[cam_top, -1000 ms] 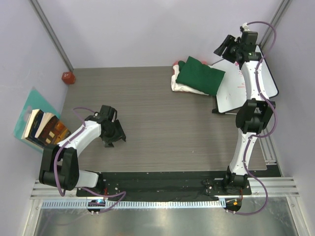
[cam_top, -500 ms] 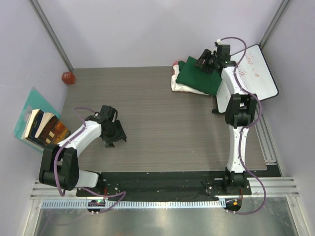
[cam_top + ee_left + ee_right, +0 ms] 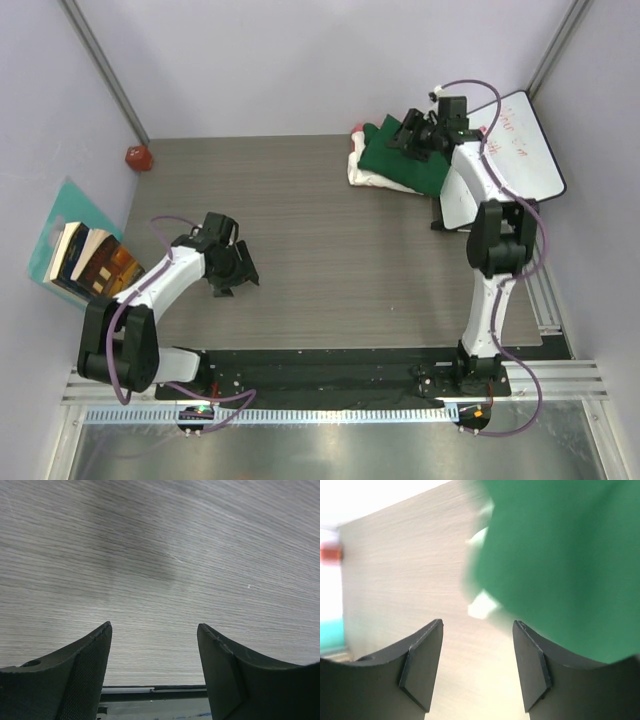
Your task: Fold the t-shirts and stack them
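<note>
**A:** Top view first. Where are the shirts?

**B:** Upper right of the frame. The green shirt point(image 3: 405, 160) lies folded on the cream bundle point(image 3: 362, 174). Its right end runs toward the whiteboard point(image 3: 520, 150), but the arm hides where they meet. The right fingers point(image 3: 398, 140) hang over the shirt's upper edge. The left fingers point(image 3: 222, 290) are at lower left over bare desk point(image 3: 330, 240), well apart from any cloth.

**A:** Left wrist view?

**B:** Only wood grain. The fingers are spread, with nothing between them.

**A:** Right wrist?

**B:** Spread and empty as well. The green shirt, blurred, fills the upper right, and a cream scrap pokes out at its left edge, just above the gap. I can't tell whether the fingers touch cloth yet.

**A:** What could go wrong from here?

**B:** Closing at that edge may pinch green and cream together, which would drag the bundle and spoil the stack. It could also catch only the top ply, so the fold falls open on lifting. A pull toward the whiteboard might snag or shove it. And with the other arm so far away, a shirt lifted by one corner would likely droop and unfold.
</note>
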You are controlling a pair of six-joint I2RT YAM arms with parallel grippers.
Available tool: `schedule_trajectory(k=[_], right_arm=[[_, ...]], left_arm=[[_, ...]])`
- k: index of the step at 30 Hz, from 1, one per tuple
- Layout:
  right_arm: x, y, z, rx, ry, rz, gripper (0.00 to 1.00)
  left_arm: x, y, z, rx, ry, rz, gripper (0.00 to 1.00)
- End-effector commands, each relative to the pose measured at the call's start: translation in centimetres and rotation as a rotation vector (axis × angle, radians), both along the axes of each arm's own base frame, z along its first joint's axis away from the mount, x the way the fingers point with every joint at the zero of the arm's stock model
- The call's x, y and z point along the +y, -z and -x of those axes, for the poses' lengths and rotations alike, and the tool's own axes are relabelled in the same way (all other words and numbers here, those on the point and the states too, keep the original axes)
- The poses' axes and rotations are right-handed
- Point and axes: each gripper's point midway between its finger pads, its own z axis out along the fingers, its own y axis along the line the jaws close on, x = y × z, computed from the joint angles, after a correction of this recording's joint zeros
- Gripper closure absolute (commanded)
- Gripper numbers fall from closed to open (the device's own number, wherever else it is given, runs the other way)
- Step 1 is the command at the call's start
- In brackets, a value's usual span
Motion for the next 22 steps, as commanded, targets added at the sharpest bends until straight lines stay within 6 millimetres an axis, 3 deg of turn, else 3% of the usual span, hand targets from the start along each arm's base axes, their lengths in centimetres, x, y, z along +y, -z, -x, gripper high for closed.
schedule_trajectory(k=[1, 2, 3, 4, 5, 6, 7, 8, 9, 12, 16, 22], right_arm=[[9.6, -16.9, 11.6, -0.362, -0.201, 0.043, 0.36], [10.6, -16.7, 13.3, -0.362, -0.211, 0.038, 0.36], [11.3, -13.2, 14.8, -0.312, -0.215, 0.033, 0.37], [12.2, -14.3, 17.2, -0.328, -0.22, -0.017, 0.37], [12.6, -13.6, 17.9, -0.333, -0.21, -0.047, 0.37], [12.4, -8.9, 19.8, -0.244, -0.215, -0.041, 0.36], [12.5, -8.1, 21.1, -0.239, -0.219, -0.048, 0.36], [12.9, -6.3, 22.1, -0.206, -0.229, -0.039, 0.36], [12.8, -3.1, 23.5, -0.143, -0.238, -0.016, 0.37], [13.2, 1.1, 25.8, -0.051, -0.278, 0.02, 0.37], [14.2, 3.4, 27.6, -0.009, -0.327, 0.076, 0.37], [15.0, 3.9, 27.9, 0.004, -0.339, 0.063, 0.37]], left_arm=[[-0.4, -3.8, -2.3, -0.146, 0.042, 0.01, 0.29], [-0.4, -4.3, -2.6, -0.165, 0.042, 0.012, 0.28], [-0.4, -5.0, -3.0, -0.188, 0.04, 0.009, 0.28], [-0.4, -5.6, -3.2, -0.206, 0.043, 0.012, 0.28], [-0.6, -6.0, -3.4, -0.219, 0.046, 0.019, 0.28], [-0.7, -6.5, -3.8, -0.234, 0.051, 0.022, 0.28], [-0.9, -6.7, -3.9, -0.24, 0.056, 0.032, 0.27], [-1.1, -6.8, -4.1, -0.248, 0.069, 0.034, 0.27], [-1.4, -7.2, -4.5, -0.258, 0.078, 0.043, 0.27], [-2.1, -8.0, -5.4, -0.278, 0.098, 0.063, 0.27], [-2.9, -8.9, -6.1, -0.312, 0.11, 0.085, 0.27], [-3.2, -8.7, -6.4, -0.321, 0.102, 0.091, 0.28]])
